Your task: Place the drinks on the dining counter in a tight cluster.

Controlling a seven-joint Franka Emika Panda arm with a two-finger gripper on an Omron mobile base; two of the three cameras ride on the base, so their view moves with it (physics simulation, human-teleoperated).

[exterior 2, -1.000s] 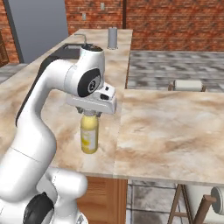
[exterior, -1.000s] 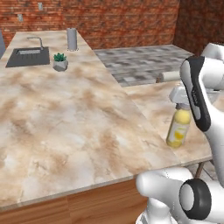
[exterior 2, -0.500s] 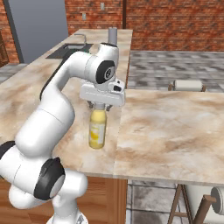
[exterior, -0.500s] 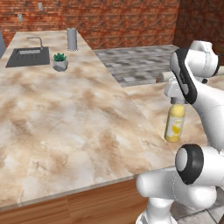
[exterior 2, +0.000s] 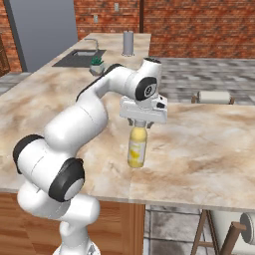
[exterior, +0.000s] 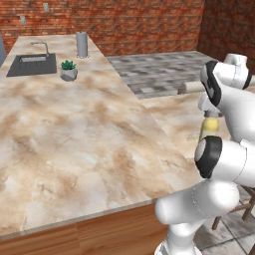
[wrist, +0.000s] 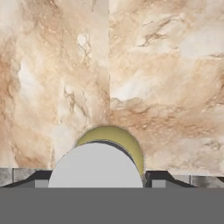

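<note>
— Brick walls run behind the long marbled counter [exterior 2: 209,149], and the sink [exterior: 30,63] with the little potted plant [exterior: 68,70] sits at its far end. Where is the drink now?

— The juice bottle [exterior 2: 137,147] is upright, its base low over or on the stone; contact cannot be made out. It is a little beyond the counter's front edge. The gripper [exterior 2: 142,123] sits over its cap, the jaws closed on the neck at a middling width. The hand view looks straight down on the pale cap [wrist: 97,166], with the yellow shoulder showing just past it.

— What has changed in the last second?

— The bottle and the arm [exterior 2: 84,117] have travelled to the right along the counter, as the right base view shows it. A second ago the bottle stood clearly left of the seam [exterior 2: 135,164] between the two slabs; now it stands right at it. The arm has stretched out to follow. The grip has not changed width.

— What does that mean for the task?

— It reads as a carry under way: this drink is being moved toward wherever the cluster will form.

— And the other two bottles?

— They are not on the stretch of counter around it, so the cluster looks barely begun. The spot chosen here probably fixes where the rest must go.
</note>
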